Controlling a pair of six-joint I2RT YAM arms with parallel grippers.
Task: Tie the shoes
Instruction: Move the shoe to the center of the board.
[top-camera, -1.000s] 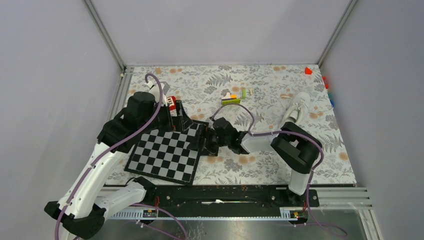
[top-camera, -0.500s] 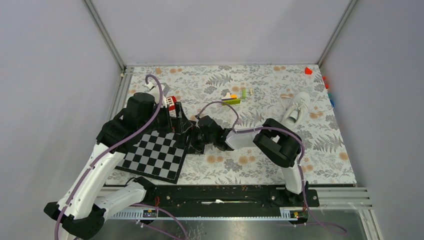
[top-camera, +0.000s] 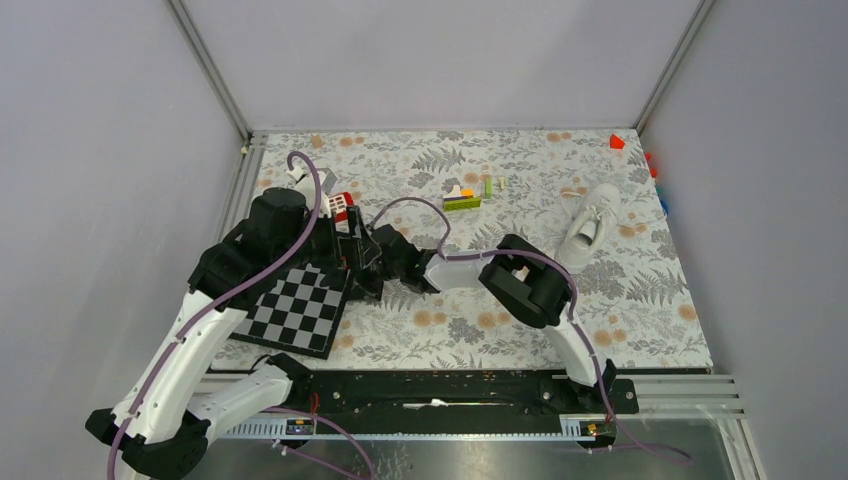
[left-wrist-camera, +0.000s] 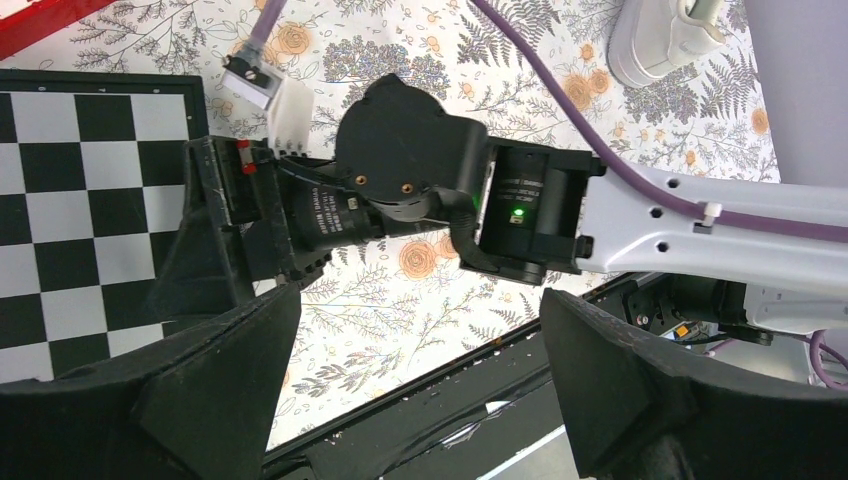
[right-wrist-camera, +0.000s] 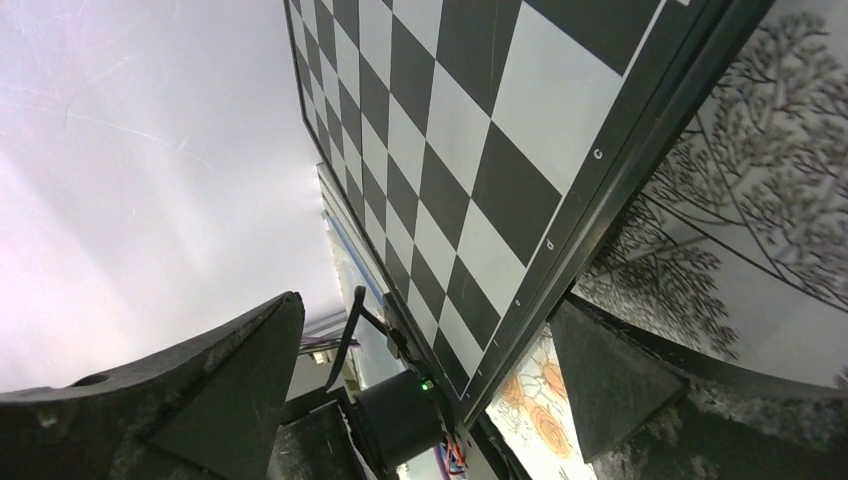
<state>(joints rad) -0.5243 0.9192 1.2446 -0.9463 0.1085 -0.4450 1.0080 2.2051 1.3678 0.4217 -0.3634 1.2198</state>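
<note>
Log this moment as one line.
left gripper: open | right gripper: open, at chessboard edge | sneaker: far right, untouched

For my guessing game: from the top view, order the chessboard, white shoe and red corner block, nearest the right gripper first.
1. Chessboard, right at the right gripper, on the left.
2. White shoe, far right.
3. Red block, back right corner.

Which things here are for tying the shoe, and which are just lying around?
For the job: white sneaker.
Just lying around: chessboard, coloured blocks, red block.
</note>
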